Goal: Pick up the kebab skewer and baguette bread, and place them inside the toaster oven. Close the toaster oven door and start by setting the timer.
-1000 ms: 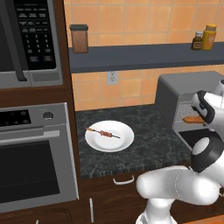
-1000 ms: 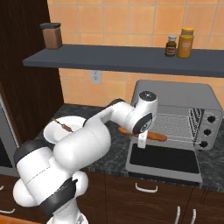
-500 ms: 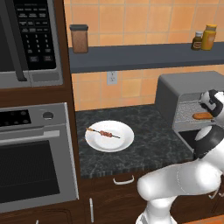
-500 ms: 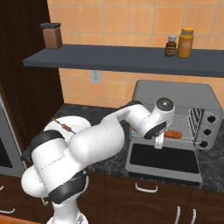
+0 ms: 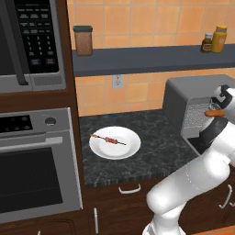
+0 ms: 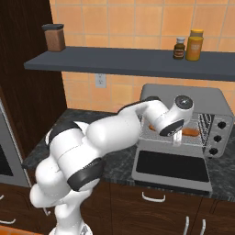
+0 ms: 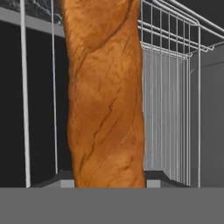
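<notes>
Right base view: claw [image 6: 177, 139] inside toaster oven [image 6: 215, 103], gripping baguette bread [image 6: 190, 133].

Orange-brown baguette [image 6: 190, 133] on rack in open toaster oven [image 6: 215, 103]; skewer [image 5: 108, 139] on white plate [image 5: 131, 147].

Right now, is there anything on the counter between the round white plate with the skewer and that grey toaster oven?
No. In the left base view, only bare dark speckled counter separates the white plate from the grey toaster oven.
</notes>
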